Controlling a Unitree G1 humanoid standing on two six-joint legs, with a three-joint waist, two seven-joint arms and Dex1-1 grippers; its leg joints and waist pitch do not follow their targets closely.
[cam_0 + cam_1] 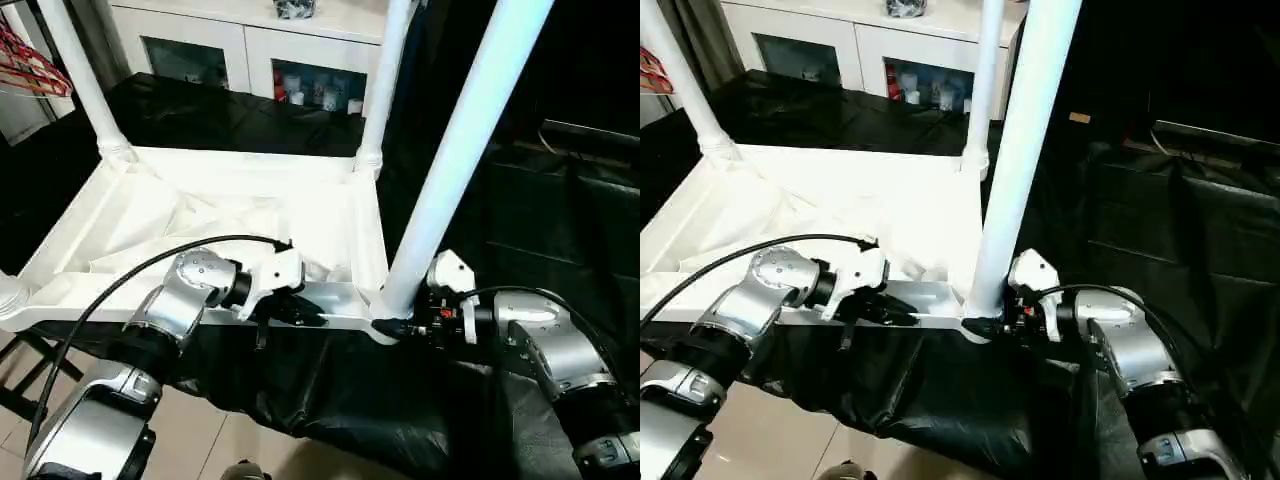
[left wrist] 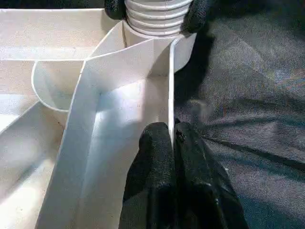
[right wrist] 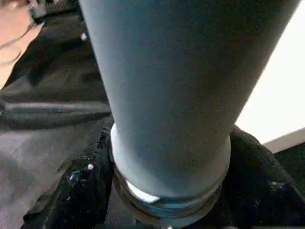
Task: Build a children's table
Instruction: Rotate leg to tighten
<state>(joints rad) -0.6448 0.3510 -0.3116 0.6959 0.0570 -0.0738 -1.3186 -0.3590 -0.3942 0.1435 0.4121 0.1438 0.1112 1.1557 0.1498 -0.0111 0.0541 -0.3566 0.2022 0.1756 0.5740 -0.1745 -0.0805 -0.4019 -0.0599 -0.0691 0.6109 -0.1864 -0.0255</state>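
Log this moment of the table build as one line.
left hand: shut on tabletop rim | right hand: fingers around near-right leg base | leg upright in corner socket | two far legs fitted

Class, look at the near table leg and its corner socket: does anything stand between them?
Nothing visible: the leg already stands in the corner socket, with the right pincer around its base.

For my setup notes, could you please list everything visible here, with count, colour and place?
table top: one, white, upside down on the black cover.
legs: four, white, upright in corner sockets; the near right one is between the right hand's fingers.
cover: one, black, under the table top.
cabinet: one, white, glass doors, behind.
left hand: shut on the table top's near rim.
right hand: around the near leg's base.
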